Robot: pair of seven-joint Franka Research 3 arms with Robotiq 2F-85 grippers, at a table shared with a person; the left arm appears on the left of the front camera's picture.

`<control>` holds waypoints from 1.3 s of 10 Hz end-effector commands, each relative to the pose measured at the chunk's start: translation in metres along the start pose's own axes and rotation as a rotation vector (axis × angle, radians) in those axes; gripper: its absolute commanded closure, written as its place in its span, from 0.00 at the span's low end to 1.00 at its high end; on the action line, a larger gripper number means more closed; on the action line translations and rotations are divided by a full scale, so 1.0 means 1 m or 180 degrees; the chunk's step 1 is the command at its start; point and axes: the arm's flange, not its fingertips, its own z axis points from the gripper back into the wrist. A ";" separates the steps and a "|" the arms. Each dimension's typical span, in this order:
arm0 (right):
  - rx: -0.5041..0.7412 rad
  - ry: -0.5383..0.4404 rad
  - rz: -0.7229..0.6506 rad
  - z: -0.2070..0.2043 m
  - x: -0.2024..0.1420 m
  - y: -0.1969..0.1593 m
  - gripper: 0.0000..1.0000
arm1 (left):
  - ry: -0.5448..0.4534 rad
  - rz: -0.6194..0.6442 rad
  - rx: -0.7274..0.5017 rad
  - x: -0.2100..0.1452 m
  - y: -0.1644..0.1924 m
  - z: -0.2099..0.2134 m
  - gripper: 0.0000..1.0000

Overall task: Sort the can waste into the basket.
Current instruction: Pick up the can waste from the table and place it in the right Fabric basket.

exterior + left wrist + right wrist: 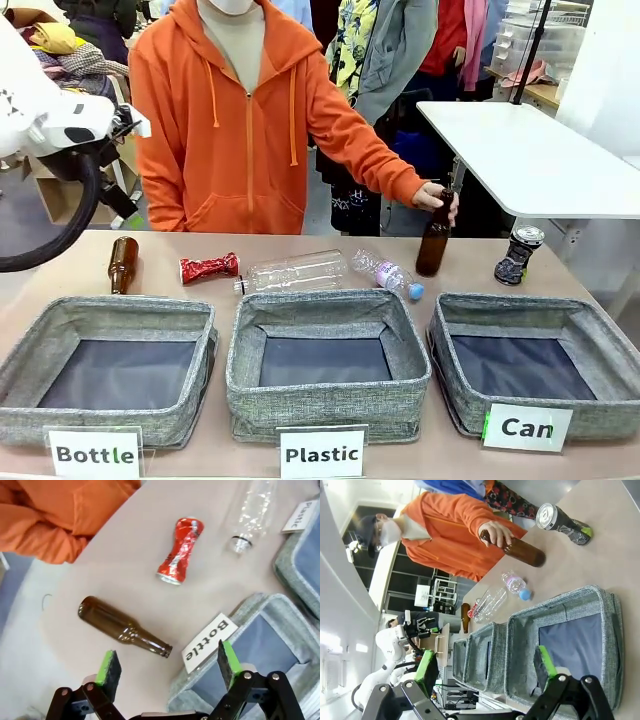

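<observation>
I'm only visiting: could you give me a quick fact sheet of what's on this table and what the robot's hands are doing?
Red can: crushed, lying on the table, on the robot's left side
Dark can: standing just behind the Can basket
Can basket: on the robot's right, no can in it yet
Brown bottles: one lying, one upright under the person's hand
Clear plastic bottles: two, lying mid-table
Left gripper: fingers open, holding nothing
Right gripper: fingers open, holding nothing
</observation>
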 end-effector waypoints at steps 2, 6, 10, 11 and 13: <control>0.0080 -0.0055 0.0095 -0.001 0.004 -0.001 0.00 | 0.0276 -0.0459 -0.0166 0.012 0.014 -0.005 0.00; 0.0080 -0.0055 0.0095 -0.001 0.004 -0.001 0.00 | 0.0567 -0.2254 -0.0952 0.067 0.018 -0.055 0.00; 0.0080 -0.0055 0.0095 -0.001 0.004 -0.001 0.00 | 0.0396 -0.2512 -0.1520 0.078 0.030 -0.106 0.00; 0.0080 -0.0055 0.0095 -0.001 0.004 -0.001 0.00 | 0.0327 -0.2469 -0.1597 0.068 0.046 -0.102 0.00; 0.0080 -0.0055 0.0095 -0.001 0.004 -0.001 0.00 | -0.0197 -0.2250 -0.1459 0.002 0.072 -0.013 0.00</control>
